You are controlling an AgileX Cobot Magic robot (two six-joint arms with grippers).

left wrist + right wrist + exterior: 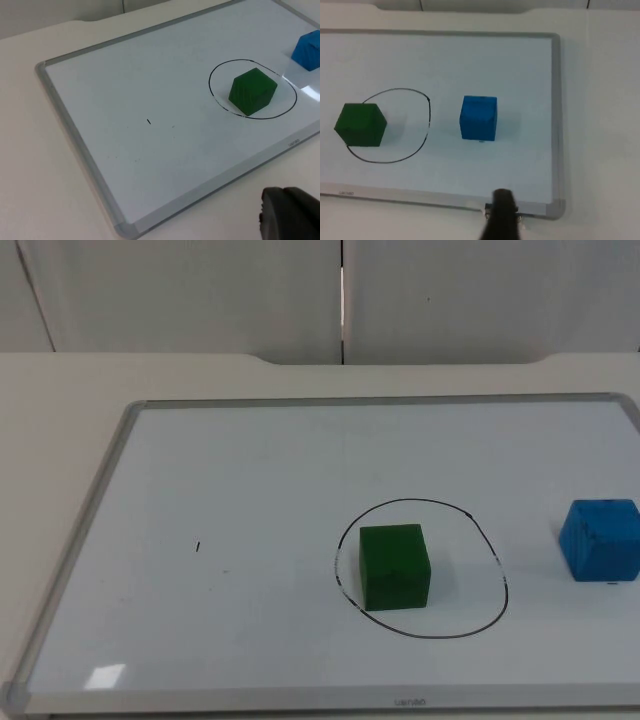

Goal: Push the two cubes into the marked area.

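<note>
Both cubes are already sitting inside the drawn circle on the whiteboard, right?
Not both. The green cube sits inside the drawn circle on the whiteboard, but the blue cube lies outside it, toward the right arm's side. The top view shows this.

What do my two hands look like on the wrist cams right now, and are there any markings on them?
The left hand appears as a matte black tip, broad, blunt and rounded at its edges, with no markings I can make out. The right hand appears as a narrower black tip, rounded at the end and also unmarked. Small pale specks sit beside it, which I cannot identify.
</note>
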